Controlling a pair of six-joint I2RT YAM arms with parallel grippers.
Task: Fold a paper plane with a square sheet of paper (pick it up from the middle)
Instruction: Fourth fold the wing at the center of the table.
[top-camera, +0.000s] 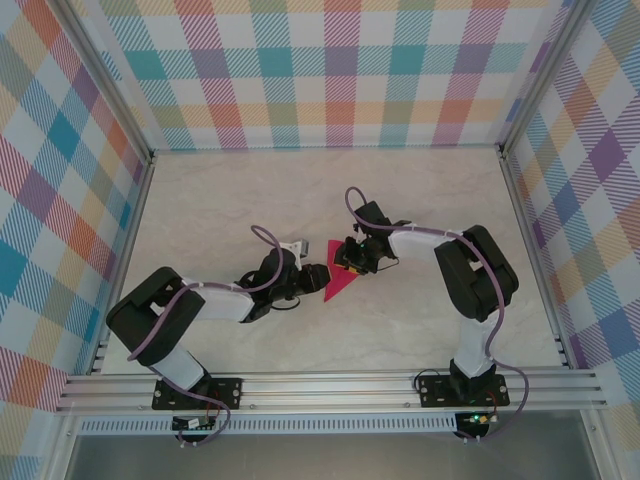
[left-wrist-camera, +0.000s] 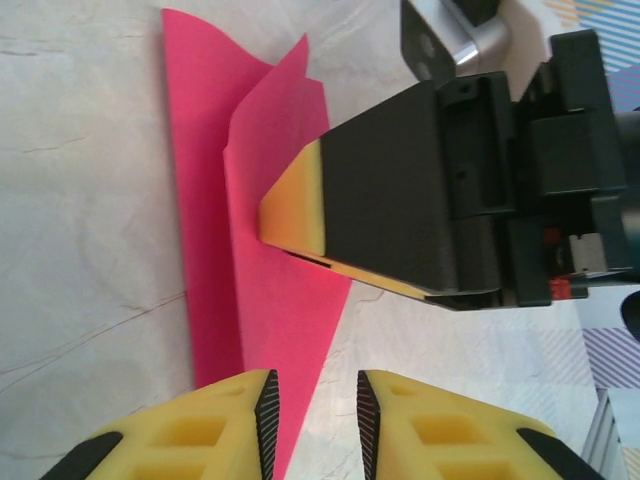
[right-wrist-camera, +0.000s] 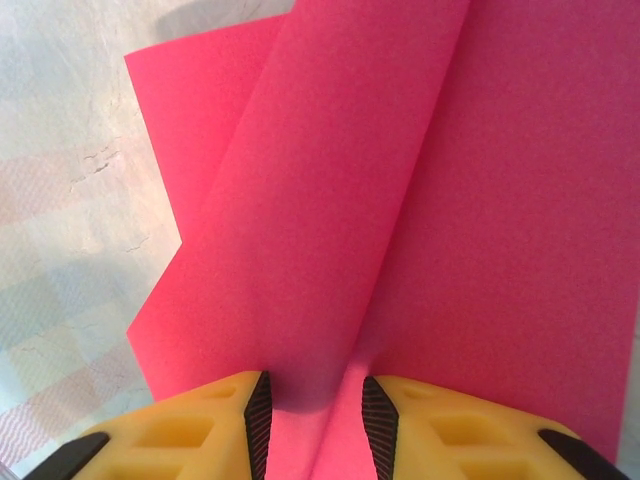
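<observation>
From above, the left arm (top-camera: 190, 300) is seen stretched across the pale table (top-camera: 230, 200) toward the middle; its left gripper (top-camera: 308, 280) lies just beside the lower left edge of the square sheet of paper (top-camera: 336, 282). In that view the sheet is seen as a small crimson-pink wedge at the table's centre, its tip turned toward the arms' bases, and its folds cannot be made out. The right gripper (top-camera: 352, 258) is set on the sheet's far part, carried there by the right arm (top-camera: 470, 270).

What is lost from above is supplied by the left wrist view. The left gripper (left-wrist-camera: 315, 425) is seen with its jaws partly parted; bare table shows between the pads, the sheet's pointed corner lies against one pad, and nothing is clasped. A flap is shown lifted off the flat layer, and the right gripper's yellow-tipped fingers (left-wrist-camera: 300, 200) are laid against it.

In the right wrist view a rounded, uncreased fold is seen running up from between the pads of the right gripper (right-wrist-camera: 315, 430); the pads stand narrowly apart around it, and whether the fold is actually pinched cannot be told.
</observation>
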